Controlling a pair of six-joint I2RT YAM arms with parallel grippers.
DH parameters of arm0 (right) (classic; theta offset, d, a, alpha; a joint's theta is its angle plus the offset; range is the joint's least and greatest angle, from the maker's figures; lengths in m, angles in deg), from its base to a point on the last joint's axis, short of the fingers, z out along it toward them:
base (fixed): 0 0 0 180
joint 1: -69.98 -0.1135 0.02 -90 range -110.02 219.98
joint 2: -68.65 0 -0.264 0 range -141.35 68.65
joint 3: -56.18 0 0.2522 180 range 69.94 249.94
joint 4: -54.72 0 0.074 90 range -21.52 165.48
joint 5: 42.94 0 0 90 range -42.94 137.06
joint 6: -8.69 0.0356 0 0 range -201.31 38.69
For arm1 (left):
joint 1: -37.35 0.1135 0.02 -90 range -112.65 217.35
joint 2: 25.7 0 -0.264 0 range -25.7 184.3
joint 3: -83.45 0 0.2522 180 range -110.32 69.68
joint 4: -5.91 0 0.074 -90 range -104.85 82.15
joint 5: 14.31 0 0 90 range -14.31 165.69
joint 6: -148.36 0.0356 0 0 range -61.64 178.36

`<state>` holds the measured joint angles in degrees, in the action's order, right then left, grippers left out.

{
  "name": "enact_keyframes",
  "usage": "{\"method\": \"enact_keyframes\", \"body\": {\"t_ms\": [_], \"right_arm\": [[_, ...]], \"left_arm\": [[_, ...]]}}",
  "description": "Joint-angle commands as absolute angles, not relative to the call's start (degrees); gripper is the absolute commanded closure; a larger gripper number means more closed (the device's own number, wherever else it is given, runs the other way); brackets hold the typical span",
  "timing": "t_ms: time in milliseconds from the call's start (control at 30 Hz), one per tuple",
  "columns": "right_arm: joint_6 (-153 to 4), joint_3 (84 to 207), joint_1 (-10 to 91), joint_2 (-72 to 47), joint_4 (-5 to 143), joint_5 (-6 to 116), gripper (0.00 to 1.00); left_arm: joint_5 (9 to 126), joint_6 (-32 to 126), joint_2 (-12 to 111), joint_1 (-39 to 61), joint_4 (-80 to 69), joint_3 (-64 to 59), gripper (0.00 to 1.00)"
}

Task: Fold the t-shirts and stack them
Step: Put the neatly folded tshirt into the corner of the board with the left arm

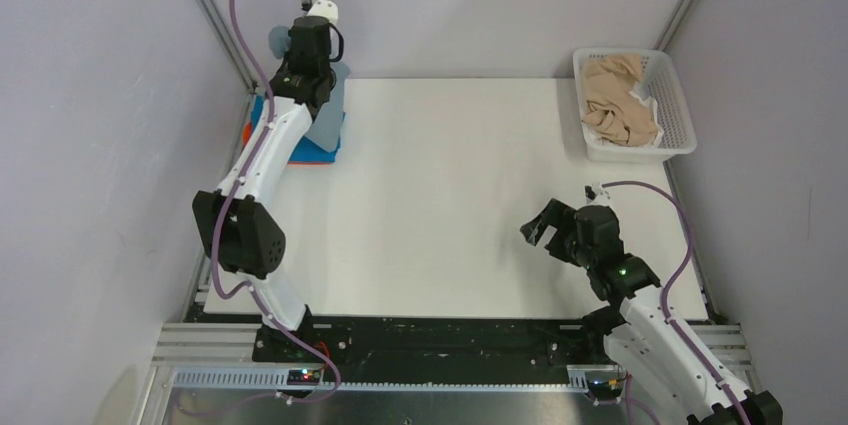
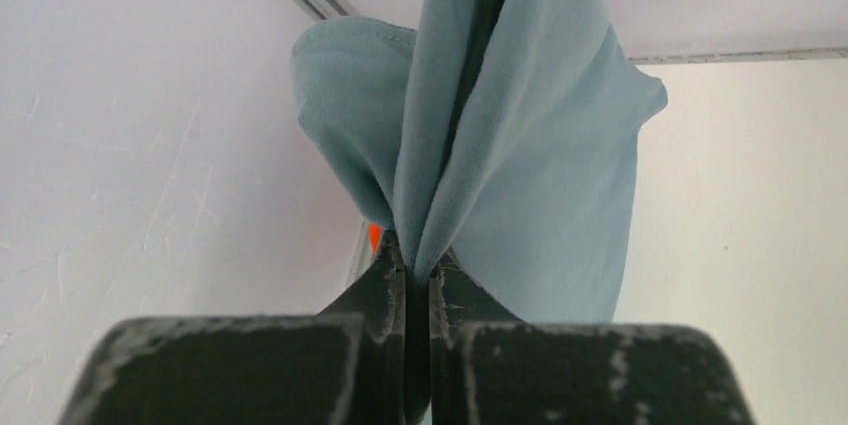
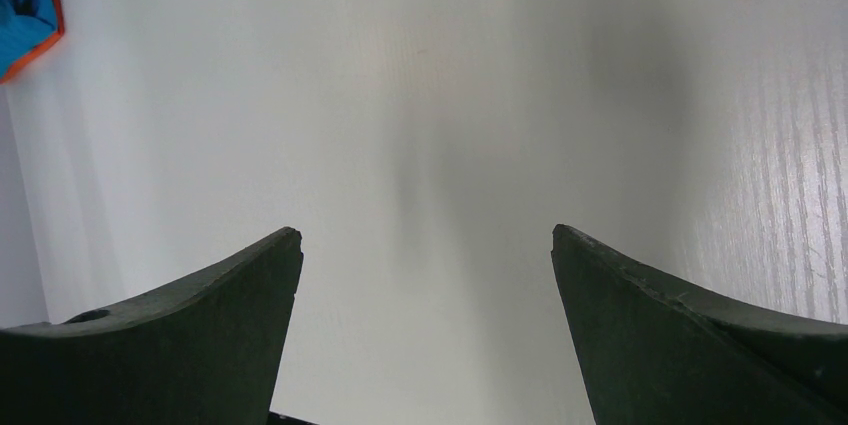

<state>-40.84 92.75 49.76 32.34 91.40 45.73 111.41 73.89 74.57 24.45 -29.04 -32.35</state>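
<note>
My left gripper is shut on a fold of the grey-blue t-shirt, which hangs from the jaws. In the top view the left gripper is at the table's far left corner and the grey-blue t-shirt hangs over a stack of a bright blue t-shirt and an orange t-shirt. A sliver of orange shows beside the fingers. Beige t-shirts lie crumpled in the white basket. My right gripper is open and empty, low over the bare table.
The white lattice basket stands at the far right corner. Grey walls and metal frame rails enclose the table on the left, back and right. The corner of the blue and orange stack shows at the top left of the right wrist view.
</note>
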Motion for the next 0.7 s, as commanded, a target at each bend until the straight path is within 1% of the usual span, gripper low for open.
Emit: {"method": "enact_keyframes", "body": {"t_ms": [0,233,400,667], "right_arm": [[-40.58,92.81,50.03,32.69,91.71,43.88,0.01],[-40.37,92.83,50.12,32.28,92.15,42.3,0.01],[-40.35,92.84,50.14,32.17,92.34,41.72,0.0],[-40.22,93.13,50.18,32.35,93.33,39.76,0.01]], "left_arm": [[108.93,73.05,73.3,25.49,-26.96,-32.34,1.0],[106.02,71.5,77.41,27.79,-27.92,-33.39,1.0],[102.27,71.08,80.25,31.52,-28.12,-33.46,1.0],[102.46,73.18,86.63,36.79,-28.25,-35.39,1.0]]}}
